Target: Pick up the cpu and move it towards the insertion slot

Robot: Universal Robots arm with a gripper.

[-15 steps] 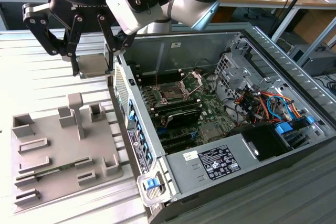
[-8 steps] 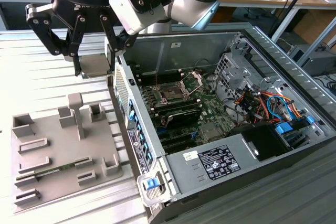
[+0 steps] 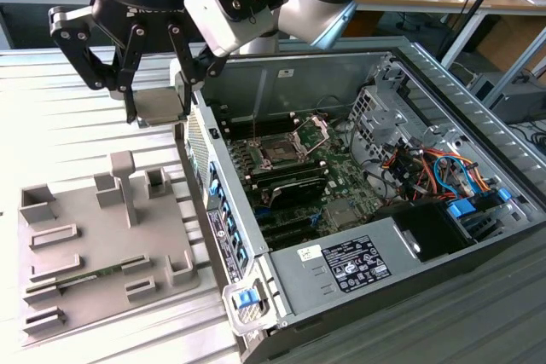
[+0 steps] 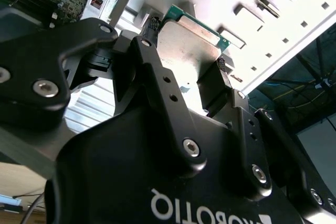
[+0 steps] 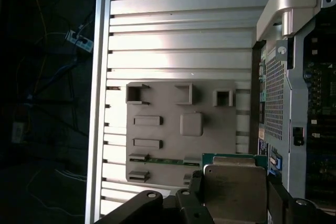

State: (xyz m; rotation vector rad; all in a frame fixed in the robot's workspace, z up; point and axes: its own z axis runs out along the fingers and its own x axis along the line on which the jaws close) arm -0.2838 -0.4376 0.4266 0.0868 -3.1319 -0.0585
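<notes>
Because the black two-fingered pincer (image 4: 187, 51) is clamped on opposite edges of the cpu (image 4: 184, 43), a small flat square chip with a pale silvery top and a green rim, the hold looks sound; its pads (image 4: 222, 67) bear at mid-edge. In the exterior view the cpu (image 3: 160, 103) hangs in the air above the ribbed metal surface (image 3: 77, 142), just outside the near wall of the open grey steel computer case (image 3: 341, 270), with the grey plastic tray (image 3: 102, 245) below and to the exterior view's left. Step in hand, as I judge it: the carry. Best done level and high enough to pass over that wall. Farther in, on the green circuit board (image 3: 341, 202), lies the insertion slot (image 3: 279, 152), a square socket with dark centre and shiny frame; square the chip's edges to it.
</notes>
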